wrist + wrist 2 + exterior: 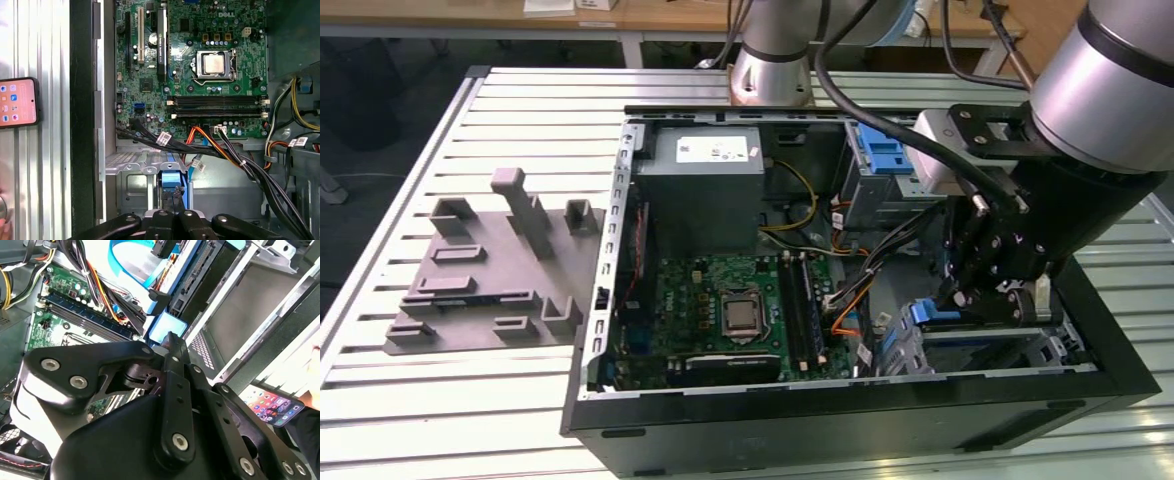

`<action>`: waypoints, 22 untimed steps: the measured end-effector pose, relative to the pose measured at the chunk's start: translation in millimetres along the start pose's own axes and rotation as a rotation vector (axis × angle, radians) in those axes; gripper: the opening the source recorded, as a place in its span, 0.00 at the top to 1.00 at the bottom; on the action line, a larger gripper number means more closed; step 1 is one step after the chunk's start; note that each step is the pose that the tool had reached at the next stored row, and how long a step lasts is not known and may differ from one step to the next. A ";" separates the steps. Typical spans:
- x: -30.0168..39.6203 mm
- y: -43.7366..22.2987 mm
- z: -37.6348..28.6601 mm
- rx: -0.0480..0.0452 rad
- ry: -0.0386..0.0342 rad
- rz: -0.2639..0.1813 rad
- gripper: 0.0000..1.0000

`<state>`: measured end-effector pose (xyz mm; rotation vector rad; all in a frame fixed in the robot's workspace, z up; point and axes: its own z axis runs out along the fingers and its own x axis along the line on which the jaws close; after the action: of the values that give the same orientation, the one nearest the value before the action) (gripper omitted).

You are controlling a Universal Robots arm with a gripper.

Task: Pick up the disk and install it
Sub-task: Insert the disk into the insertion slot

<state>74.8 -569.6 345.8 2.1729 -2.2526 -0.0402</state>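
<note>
The disk (983,334) lies flat in the drive bay at the case's near corner on the exterior view's right, its blue bracket end (938,312) facing the motherboard. My gripper (998,292) hangs straight above it. In both wrist views the two black fingers are pressed together with no gap, and their tips (174,194) rest against the blue bracket tab (170,179). That same tab (167,326) sits just past the fingertips (172,346) in the second wrist view. Most of the disk's body is hidden by the bay's metal frame and my arm.
The open computer case (607,300) lies on a slatted metal table (400,380). Inside are the motherboard (720,310), a grey power supply (707,165), a drive cage with a blue latch (887,160) and cable bundles (220,147). A grey fixture (487,270) sits beside the case. A phone (17,102) lies on the table.
</note>
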 end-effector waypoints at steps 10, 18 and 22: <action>0.0 -2.3 7.4 0.0000 0.0001 -0.005 0.89; 0.0 -2.7 14.6 0.0001 -0.0002 -0.006 0.89; 0.1 -2.8 16.7 0.0000 0.0003 -0.007 0.89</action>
<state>77.1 -569.6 329.0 2.1807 -2.2449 -0.0399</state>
